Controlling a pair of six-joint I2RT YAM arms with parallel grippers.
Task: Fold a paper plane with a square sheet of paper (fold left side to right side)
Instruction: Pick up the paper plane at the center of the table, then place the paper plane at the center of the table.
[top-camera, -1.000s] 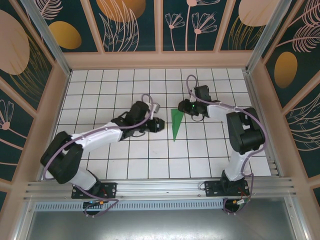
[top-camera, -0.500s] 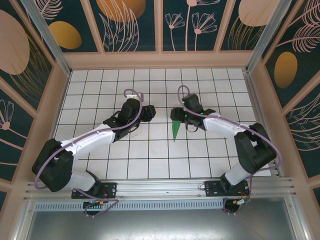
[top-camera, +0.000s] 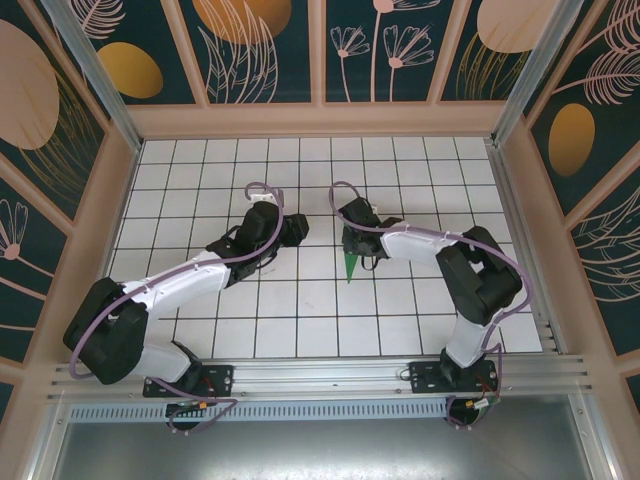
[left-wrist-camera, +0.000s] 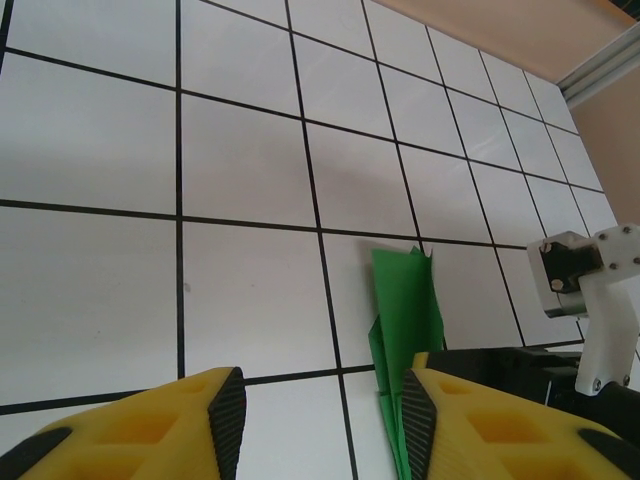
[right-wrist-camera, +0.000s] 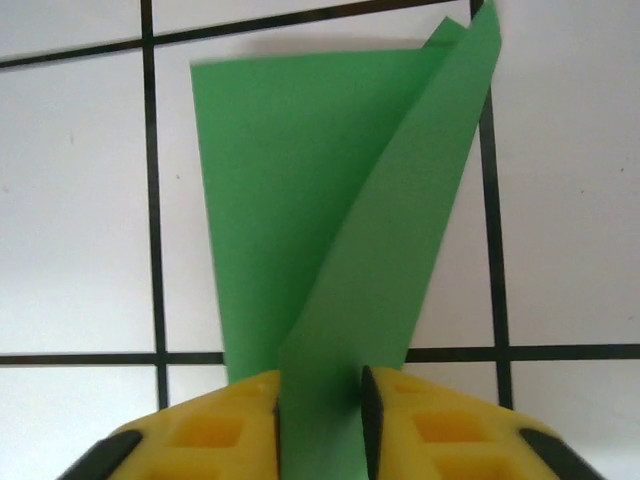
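Slim green paper plane (top-camera: 349, 266) on white tiled bench (top-camera: 300, 300), mostly folded into a wedge. Right pincer (right-wrist-camera: 320, 400) closing on a lifted layer of it. Left pincer (left-wrist-camera: 318, 410) apart, empty, near plane's left side. Likely left: final creasing.

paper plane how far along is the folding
Done: the paper plane is already a narrow pointed wedge on the tiles. In hand: the right gripper has its jaws close around one raised flap. Left: that flap looks unflattened; the left gripper hangs open beside it.
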